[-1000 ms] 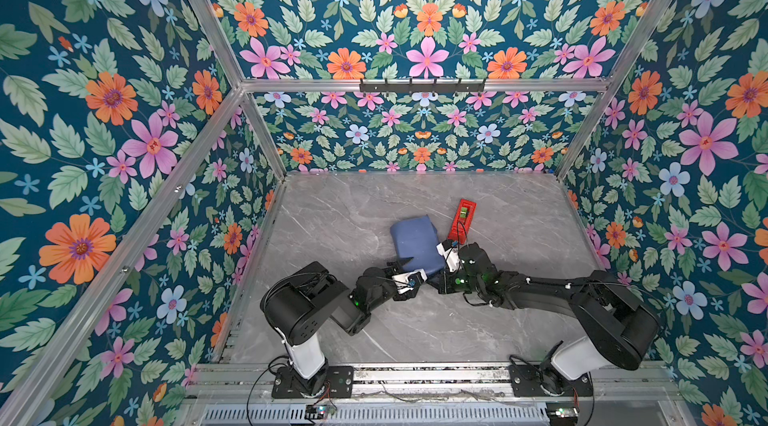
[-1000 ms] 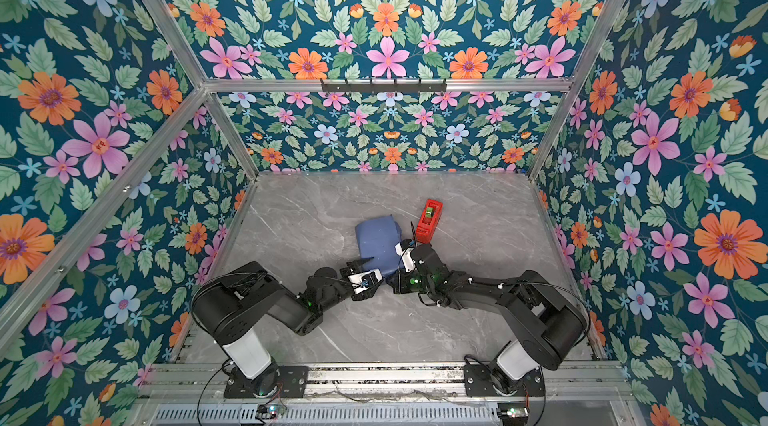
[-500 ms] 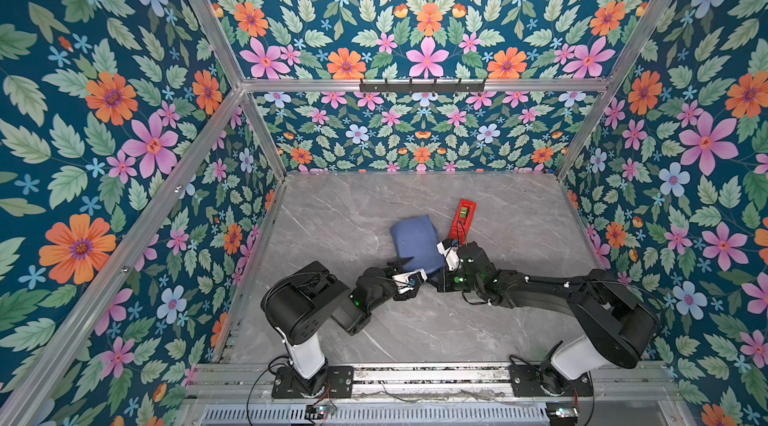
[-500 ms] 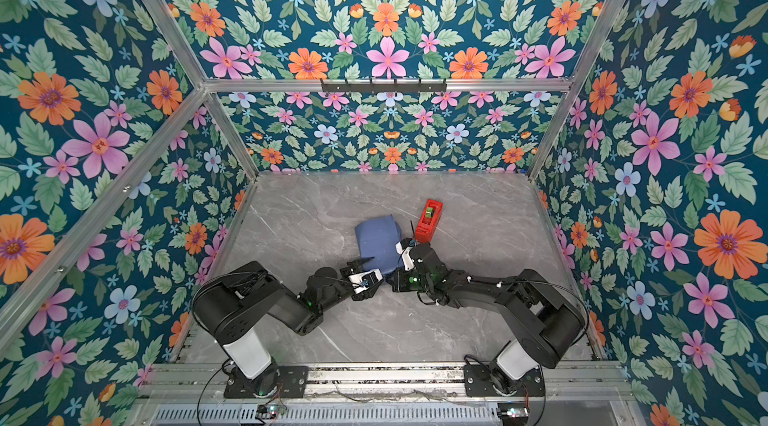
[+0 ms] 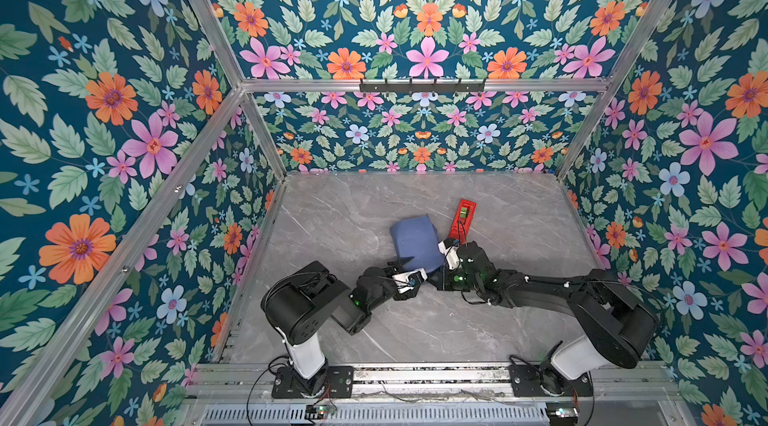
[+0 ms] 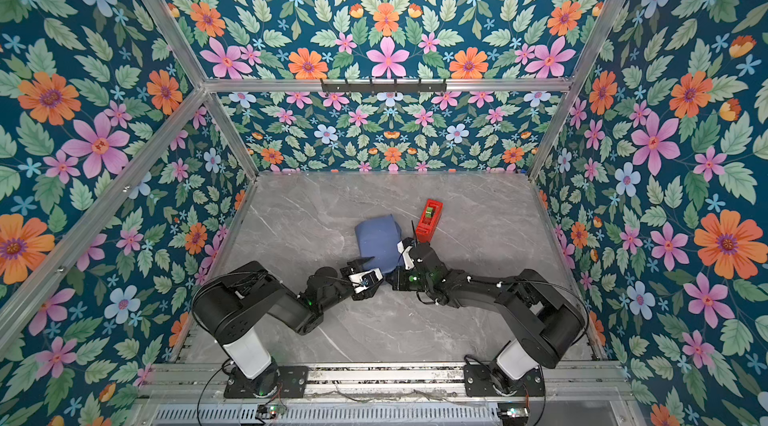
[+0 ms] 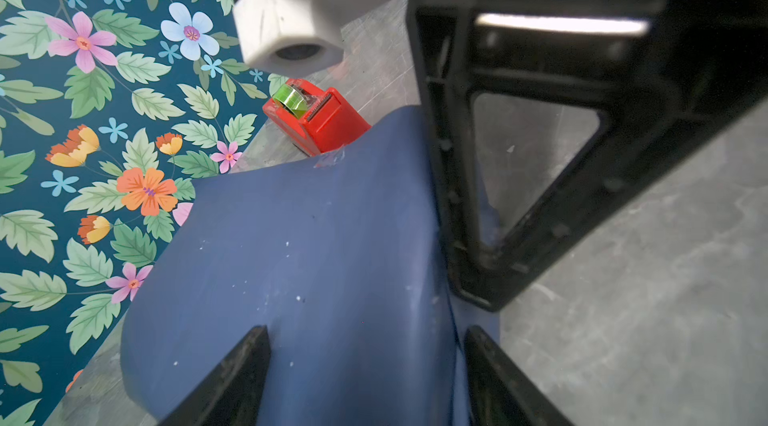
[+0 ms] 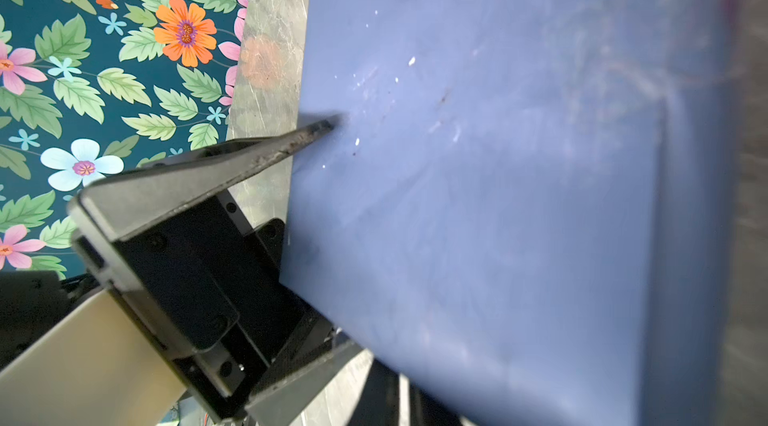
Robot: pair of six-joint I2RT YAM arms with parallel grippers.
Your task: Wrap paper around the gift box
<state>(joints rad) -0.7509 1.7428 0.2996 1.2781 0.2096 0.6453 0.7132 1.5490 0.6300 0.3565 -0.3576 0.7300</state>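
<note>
Slate-blue paper [image 5: 415,243] covers the gift box; thin, crease-prone, best pinched at its near edge. Left gripper [image 7: 365,361] spread, straddling it; right gripper's [image 5: 446,251] state unclear.

Both top views are looking down steeply from high above the near edge, taking in the whole counter [image 5: 340,203], both arms and the flowered walls; they are sharing nearly the same scene, slightly shifted sideways. The left wrist camera is sitting very close over the paper [image 7: 299,262], facing toward the red tape dispenser [image 7: 320,116] and a wall. The right wrist camera is pressing even nearer the paper [image 8: 498,195], with the left hand [image 8: 257,195] entering its frame.
</note>
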